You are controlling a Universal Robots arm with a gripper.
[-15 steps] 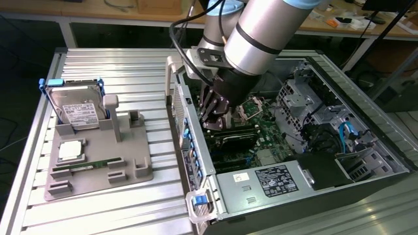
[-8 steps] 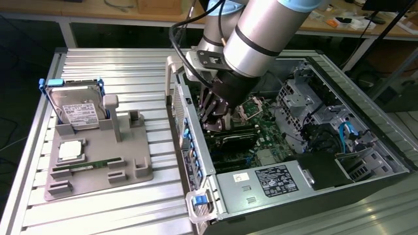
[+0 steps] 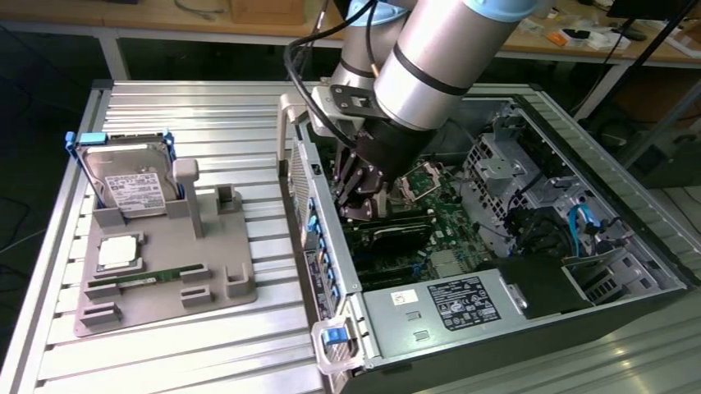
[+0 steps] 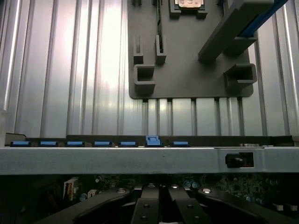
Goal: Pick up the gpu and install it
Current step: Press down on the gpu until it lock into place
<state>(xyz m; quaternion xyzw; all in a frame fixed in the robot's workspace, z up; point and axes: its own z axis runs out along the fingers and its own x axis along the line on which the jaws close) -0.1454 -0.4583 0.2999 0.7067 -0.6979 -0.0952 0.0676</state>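
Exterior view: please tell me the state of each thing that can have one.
Computer case: side open, lying on the table.
GPU: inside the case, on the motherboard, under the end effector.
End effector: shut, inside the case.
Hard drive: standing in the holder.

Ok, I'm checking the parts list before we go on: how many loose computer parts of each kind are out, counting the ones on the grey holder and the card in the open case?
Hard drive: 1
Processor chip: 1
Memory stick: 1
gpu: 1
Total: 4
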